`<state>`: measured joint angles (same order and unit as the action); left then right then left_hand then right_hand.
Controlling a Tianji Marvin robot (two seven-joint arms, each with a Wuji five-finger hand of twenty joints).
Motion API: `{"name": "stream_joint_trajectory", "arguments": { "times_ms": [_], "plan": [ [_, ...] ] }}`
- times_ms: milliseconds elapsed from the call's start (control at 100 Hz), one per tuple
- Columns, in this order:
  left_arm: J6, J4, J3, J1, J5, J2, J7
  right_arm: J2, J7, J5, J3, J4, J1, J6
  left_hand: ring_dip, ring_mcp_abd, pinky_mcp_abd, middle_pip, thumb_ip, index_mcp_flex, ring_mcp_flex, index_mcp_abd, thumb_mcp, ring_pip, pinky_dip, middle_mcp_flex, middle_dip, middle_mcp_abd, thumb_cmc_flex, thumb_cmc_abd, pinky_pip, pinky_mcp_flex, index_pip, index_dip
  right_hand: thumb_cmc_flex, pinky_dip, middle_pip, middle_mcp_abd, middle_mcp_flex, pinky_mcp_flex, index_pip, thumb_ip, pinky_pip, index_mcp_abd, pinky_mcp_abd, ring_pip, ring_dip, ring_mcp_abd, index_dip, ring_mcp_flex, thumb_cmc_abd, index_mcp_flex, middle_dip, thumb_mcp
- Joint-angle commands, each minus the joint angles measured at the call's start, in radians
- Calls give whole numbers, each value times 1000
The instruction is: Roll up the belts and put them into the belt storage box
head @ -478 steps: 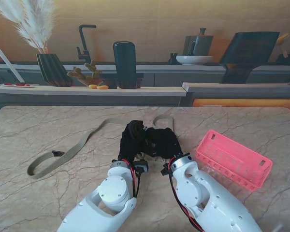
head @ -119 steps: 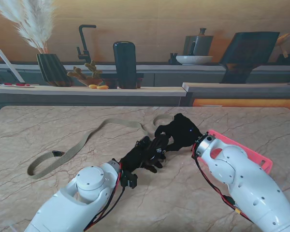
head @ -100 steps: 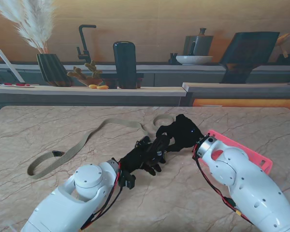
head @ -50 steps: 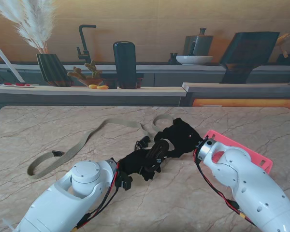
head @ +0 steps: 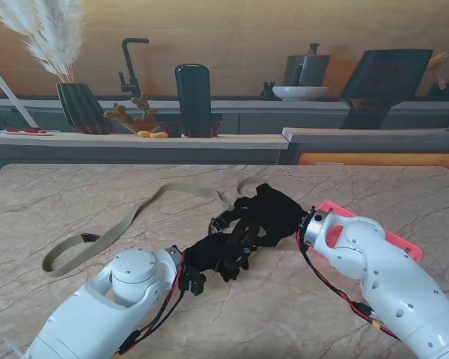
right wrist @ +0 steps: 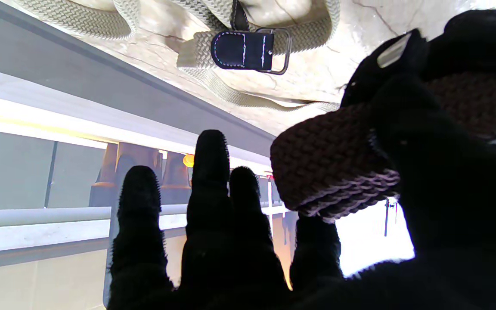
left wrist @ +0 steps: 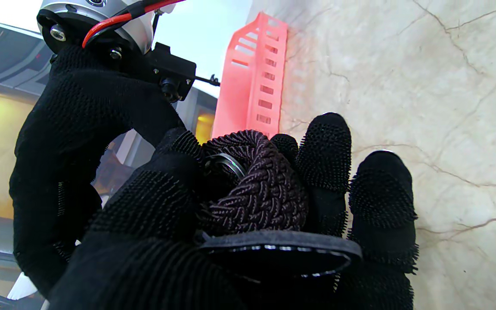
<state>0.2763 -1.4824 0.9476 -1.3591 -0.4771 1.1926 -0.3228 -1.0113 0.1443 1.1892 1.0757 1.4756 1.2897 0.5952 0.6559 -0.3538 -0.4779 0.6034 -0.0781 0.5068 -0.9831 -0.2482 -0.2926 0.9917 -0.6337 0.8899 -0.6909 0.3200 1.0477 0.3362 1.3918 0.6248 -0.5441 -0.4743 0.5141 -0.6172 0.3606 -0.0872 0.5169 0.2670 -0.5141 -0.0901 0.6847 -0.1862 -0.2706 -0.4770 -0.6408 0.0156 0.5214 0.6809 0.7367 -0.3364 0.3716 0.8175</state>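
Where beige marble table (head: 75,299) meets kitchen counter (head: 135,138), left hand (head: 221,250) clutching dark woven belt (left wrist: 256,189), right hand open, pink box (head: 393,243) beside.

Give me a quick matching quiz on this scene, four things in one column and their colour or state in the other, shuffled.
Things:
1. dark braided belt
2. beige belt
3. storage box
4. left robot hand

Descriptions:
A. pink, slotted walls
B. lying loose on the table
C. black glove, closed on a belt
D. coiled up, gripped between fingers

Pairs: 1-D, 2-B, 3-A, 4-C
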Motion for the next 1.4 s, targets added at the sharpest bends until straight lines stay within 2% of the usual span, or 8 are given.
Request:
{"name": "stream_joint_trajectory", "arguments": {
  "times_ms": [0,370,480,750,850,980,1110,1390],
  "plan": [
    [8,-11,-3,-1,-5,7,-12,-7,5,3,-4,24,6,14,-5,15,-43,81,13,66,-53,35,-134,42,-19,69,8,-27,111,-73,51,26,-50,2,-76,-17,-13,-31,-67,-23,24,19,-27,22,15,17,13,1,-5,-31,-96,58,-12,-44],
    [18,-15,0,-2,-10,10,-1,-4,72,34,-19,19,-7,77,-17,11,-53,97,10,69,-66,28,-144,53,-15,77,29,-22,106,-68,59,45,-55,10,-29,-19,81,56,200,6,-142,15,-27,-81,0,15,27,-13,75,44,-147,-239,13,-8],
    [17,-14,0,-2,-14,11,-1,-6,61,21,-34,9,-22,81,-20,11,-53,99,10,68,-67,28,-144,55,-13,77,33,-21,105,-68,60,47,-56,11,28,-11,104,65,288,13,-248,-47,-19,-112,-6,-4,10,-14,-10,74,-137,-293,42,-58],
    [26,-26,10,-14,-27,16,22,-8,70,13,-82,-24,-61,85,-32,3,-64,102,9,59,-68,26,-118,54,-7,79,47,-19,80,-84,58,51,-42,34,147,-3,221,90,553,46,-475,-62,0,-180,-24,-107,-43,-28,-152,176,-167,-491,75,-80],
    [20,-36,21,-28,-34,20,47,-10,87,14,-78,-24,-55,59,-18,7,-41,32,78,-22,-9,61,14,36,-14,-19,67,-34,-98,-175,38,-2,82,80,148,0,260,70,584,58,-498,-82,12,-145,-29,-147,-61,-26,-179,196,-155,-523,86,-37],
    [1,-45,33,-40,-25,21,70,-12,111,23,-39,-2,-22,6,6,-25,-8,-146,71,-125,175,101,256,-107,-7,-180,143,-57,-169,-134,-113,-191,183,102,161,2,310,44,556,70,-513,-101,30,-104,-17,-180,-75,-14,-159,185,-188,-508,106,-9],
    [-33,-54,42,-50,11,18,89,-11,121,49,27,42,18,-27,-54,-17,51,-277,69,-175,424,121,298,-400,89,-318,207,-67,-220,-116,-369,-431,247,112,171,3,335,34,553,81,-516,-107,39,-76,-7,-199,-82,-7,-147,190,-193,-511,119,-5],
    [-82,-106,89,-100,58,23,193,-1,64,103,181,127,113,-70,-109,8,55,-348,65,-127,511,137,297,-547,141,-360,243,-70,-253,-105,-470,-504,259,106,194,17,406,-9,527,104,-520,-129,65,-20,27,-272,-116,25,-122,177,-221,-499,155,0]
  ]
}}
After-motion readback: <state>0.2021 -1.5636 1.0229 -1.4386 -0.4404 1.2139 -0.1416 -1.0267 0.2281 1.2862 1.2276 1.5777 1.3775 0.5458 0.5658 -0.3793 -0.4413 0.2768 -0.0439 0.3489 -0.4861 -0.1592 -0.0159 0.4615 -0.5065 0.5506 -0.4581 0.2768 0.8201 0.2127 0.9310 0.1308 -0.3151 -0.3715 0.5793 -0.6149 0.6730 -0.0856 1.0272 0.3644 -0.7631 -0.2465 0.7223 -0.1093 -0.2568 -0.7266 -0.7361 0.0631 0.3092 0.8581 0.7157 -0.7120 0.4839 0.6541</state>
